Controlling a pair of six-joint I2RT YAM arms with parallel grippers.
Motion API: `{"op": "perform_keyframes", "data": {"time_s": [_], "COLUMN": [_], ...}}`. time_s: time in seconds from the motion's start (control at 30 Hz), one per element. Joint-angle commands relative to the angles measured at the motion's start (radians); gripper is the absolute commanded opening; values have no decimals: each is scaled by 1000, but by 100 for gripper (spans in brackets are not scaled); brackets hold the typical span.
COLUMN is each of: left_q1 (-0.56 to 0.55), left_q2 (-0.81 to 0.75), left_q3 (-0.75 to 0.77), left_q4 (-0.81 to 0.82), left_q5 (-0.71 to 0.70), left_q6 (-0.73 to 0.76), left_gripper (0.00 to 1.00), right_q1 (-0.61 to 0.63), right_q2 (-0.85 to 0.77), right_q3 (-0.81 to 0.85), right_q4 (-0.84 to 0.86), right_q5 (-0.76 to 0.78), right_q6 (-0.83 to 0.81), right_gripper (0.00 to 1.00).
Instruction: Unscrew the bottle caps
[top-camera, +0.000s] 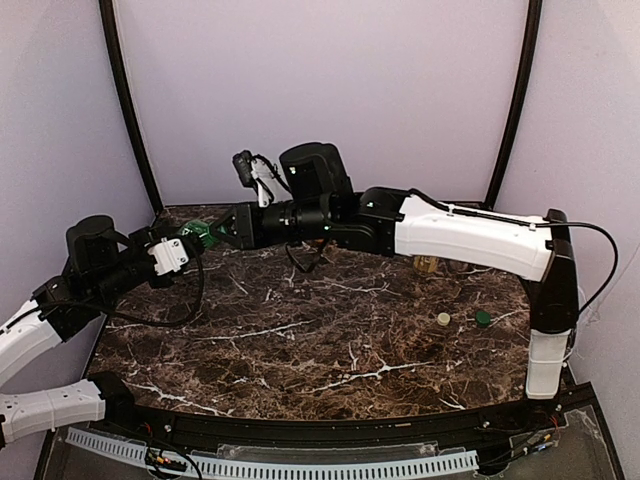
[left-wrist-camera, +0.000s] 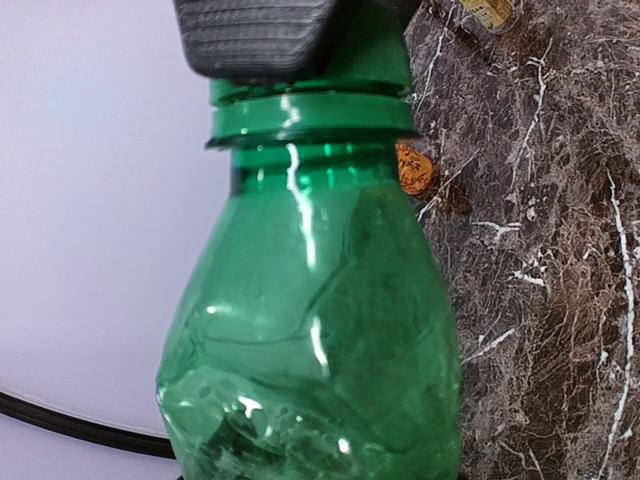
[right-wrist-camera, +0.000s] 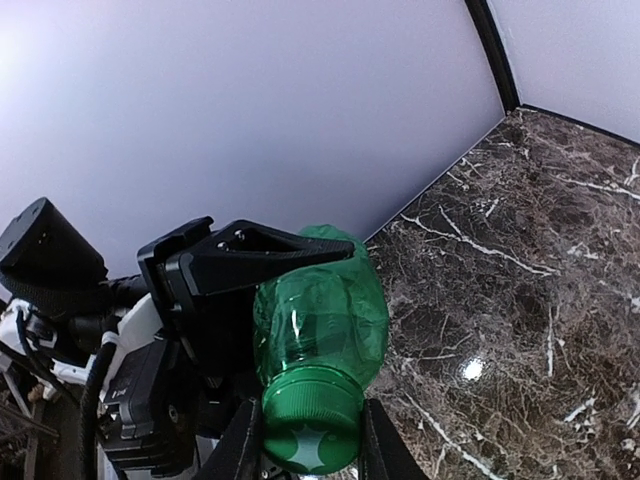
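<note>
Over on the left, we have the left hand (top-camera: 188, 243) part-closed around the body of the green bottle (left-wrist-camera: 320, 330), gripping it at the back left corner of the desk (top-camera: 330, 340). The bottle lies sideways between the two arms, neck pointing right. From the left wrist we see its dented green wall filling the view, with a ribbed dark pad pressed onto the cap (right-wrist-camera: 310, 425) above the neck ring. Moving right, the right hand (right-wrist-camera: 312, 445) has reached across the desk and is clamped tight on that green cap, one finger on each side. Beyond the neck a small orange object (left-wrist-camera: 413, 170) sits on the marble, too small for us to name. Far right, two loose caps rest near each other: a pale one (top-camera: 443, 319) and a green one (top-camera: 483, 318).
</note>
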Motion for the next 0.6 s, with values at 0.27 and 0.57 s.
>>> {"op": "perform_keyframes", "data": {"time_s": [0.27, 0.57], "left_q1": [-10, -10], "left_q2": [-23, -17], "left_q3": [127, 149], "left_q4": [-521, -639], "left_q5": [561, 664], "left_q6": [-29, -27], "left_gripper": [18, 18], "right_q1": [117, 190], "right_q2": [-133, -133], "right_q3": [-191, -205], "right_q4": [-80, -190], "right_q5": [-201, 92], "right_q6": [-1061, -1469], "right_gripper": [0, 0]}}
